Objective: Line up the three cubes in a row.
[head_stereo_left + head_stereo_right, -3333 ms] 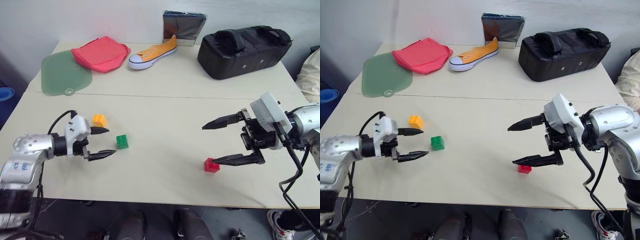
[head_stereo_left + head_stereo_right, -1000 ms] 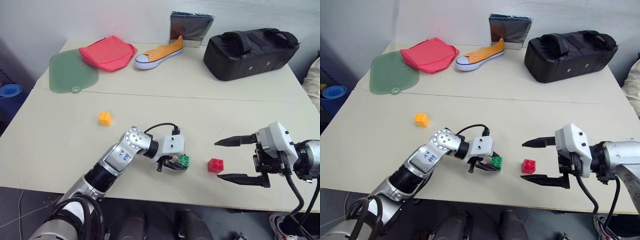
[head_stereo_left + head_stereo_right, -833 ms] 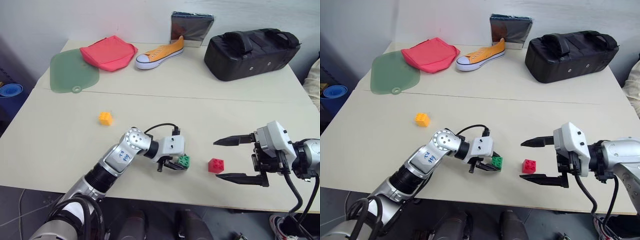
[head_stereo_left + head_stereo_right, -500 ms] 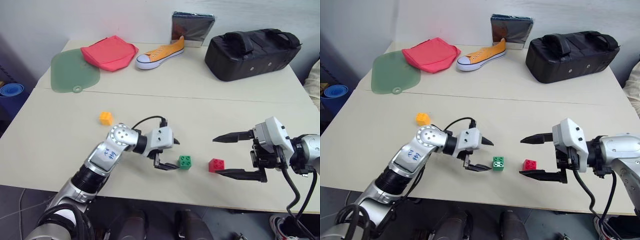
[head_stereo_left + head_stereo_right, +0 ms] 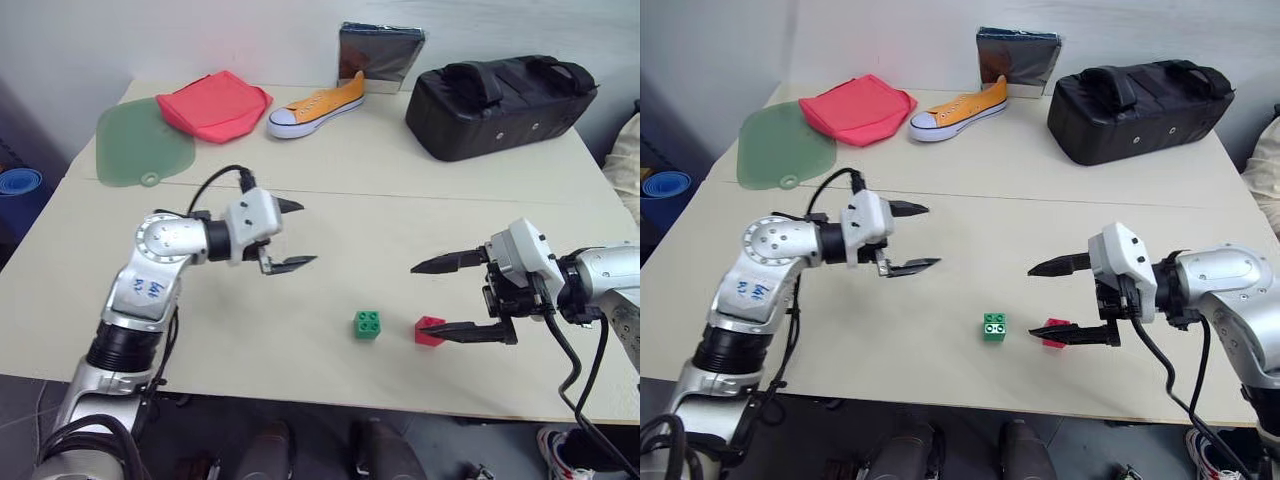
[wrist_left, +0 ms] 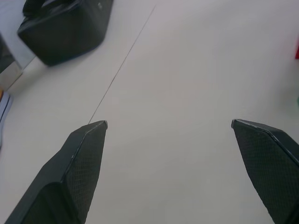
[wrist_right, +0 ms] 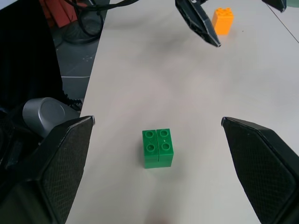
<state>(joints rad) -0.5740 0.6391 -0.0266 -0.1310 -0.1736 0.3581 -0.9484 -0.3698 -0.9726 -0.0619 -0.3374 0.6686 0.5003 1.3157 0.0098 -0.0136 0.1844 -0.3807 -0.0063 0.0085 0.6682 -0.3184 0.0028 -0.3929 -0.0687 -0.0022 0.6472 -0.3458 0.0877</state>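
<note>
With the green cube [image 5: 367,324] set just beside the red cube [image 5: 429,331] at six o'clock on the tabletop [image 5: 400,230], both grippers are spread and empty, the left gripper [image 5: 290,235] lifted at nine o'clock, likely bound for the orange cube [image 7: 223,20].

Three cubes: one green [image 5: 367,324], one red [image 5: 429,331], one orange [image 7: 223,20]. Two claws: left [image 5: 291,234] and right [image 5: 437,300]. One bench [image 5: 400,215]. On its far side: one shoe [image 5: 312,104], one black bag [image 5: 500,104], one red pouch [image 5: 213,105], one green mat [image 5: 142,146], one silvery packet [image 5: 378,55].
</note>
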